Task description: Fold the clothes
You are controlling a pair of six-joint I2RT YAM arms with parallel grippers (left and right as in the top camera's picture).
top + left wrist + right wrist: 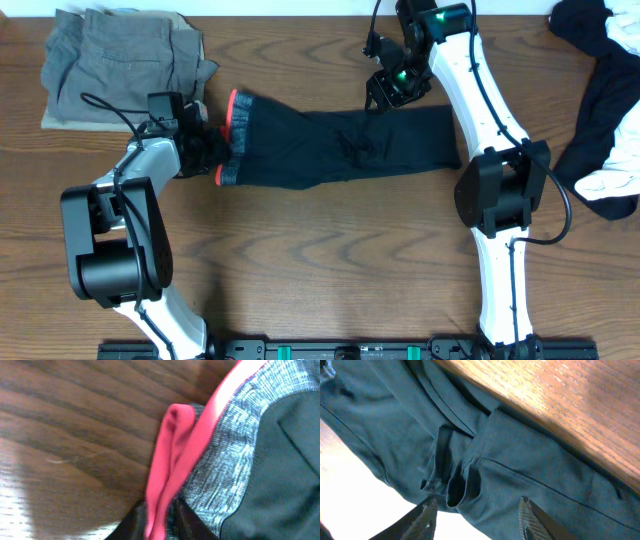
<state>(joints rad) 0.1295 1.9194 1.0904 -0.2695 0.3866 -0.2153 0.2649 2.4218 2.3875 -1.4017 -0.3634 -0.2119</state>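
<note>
A long black garment (340, 148) lies flat across the middle of the table. Its heather-grey and coral-red waistband (230, 140) is at the left end. My left gripper (213, 150) is shut on that band. In the left wrist view the red edge (167, 460) is pinched between the fingers (160, 522), with the grey band (235, 445) beside it. My right gripper (385, 95) hovers at the garment's far edge. In the right wrist view its fingers (479, 519) are open, spread either side of a puckered fold of the black fabric (465, 485).
A stack of folded grey-khaki clothes (115, 60) sits at the back left. A loose pile of black and white garments (605, 110) lies at the right edge. Bare wooden table (330, 260) lies in front of the garment.
</note>
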